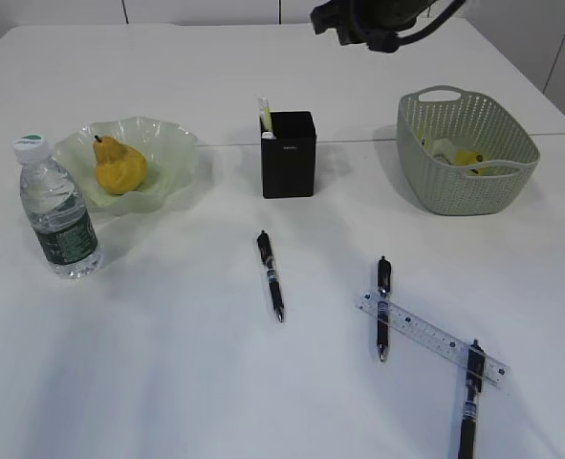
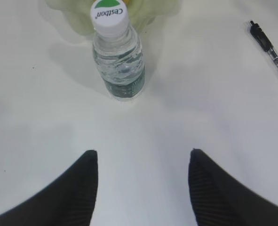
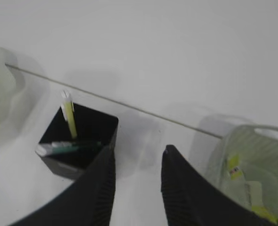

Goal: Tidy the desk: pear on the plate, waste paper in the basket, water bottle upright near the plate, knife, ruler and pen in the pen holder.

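my left gripper (image 2: 143, 188) is part open and empty before the upright clear plastic water bottle (image 2: 118, 52); my right gripper (image 3: 138, 183), slightly open and empty, is above the black square pen holder (image 3: 78, 141)

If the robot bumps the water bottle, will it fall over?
Maybe. The bottle stands upright, tall and narrow, so a bump near its cap would probably tip it. It looks nearly full, so likely heavy enough to resist a light nudge low down. Being round, it would probably roll once down.
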Robot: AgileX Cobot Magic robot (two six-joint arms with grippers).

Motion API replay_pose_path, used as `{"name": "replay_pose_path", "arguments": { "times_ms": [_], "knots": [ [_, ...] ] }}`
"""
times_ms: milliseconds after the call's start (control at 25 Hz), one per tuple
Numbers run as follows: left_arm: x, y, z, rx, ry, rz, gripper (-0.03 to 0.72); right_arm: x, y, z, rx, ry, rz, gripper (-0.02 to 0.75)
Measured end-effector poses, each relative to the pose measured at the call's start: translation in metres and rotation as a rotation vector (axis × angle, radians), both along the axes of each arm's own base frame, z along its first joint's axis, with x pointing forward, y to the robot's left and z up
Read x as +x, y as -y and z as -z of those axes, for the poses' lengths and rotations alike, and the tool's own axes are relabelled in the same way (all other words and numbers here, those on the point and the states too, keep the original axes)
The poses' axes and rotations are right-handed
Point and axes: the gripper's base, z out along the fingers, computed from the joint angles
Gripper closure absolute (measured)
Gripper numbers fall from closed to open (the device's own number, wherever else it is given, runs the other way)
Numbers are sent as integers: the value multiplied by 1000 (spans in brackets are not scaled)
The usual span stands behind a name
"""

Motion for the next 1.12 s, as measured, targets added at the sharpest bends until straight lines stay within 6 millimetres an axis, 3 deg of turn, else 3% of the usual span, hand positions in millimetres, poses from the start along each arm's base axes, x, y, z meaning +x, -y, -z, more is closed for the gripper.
{"name": "replay_pose_path", "arguments": {
  "times_ms": [320,560,800,960,1120],
  "knots": [
    [0,0,0,-2,0,0,278,-45,19,-35,-162,-209,-33,456],
    [0,0,0,-2,-2,0,295,-66,23,-32,-267,-399,-144,456],
    [-3,0,2,4,-41,2,295,-74,11,-35,-168,-425,-250,456],
    [-6,0,4,9,-77,4,295,-77,10,-39,-145,-425,-235,456],
    [-8,-1,6,14,-111,6,303,-90,15,-26,-132,-496,-178,456]
  ]
}}
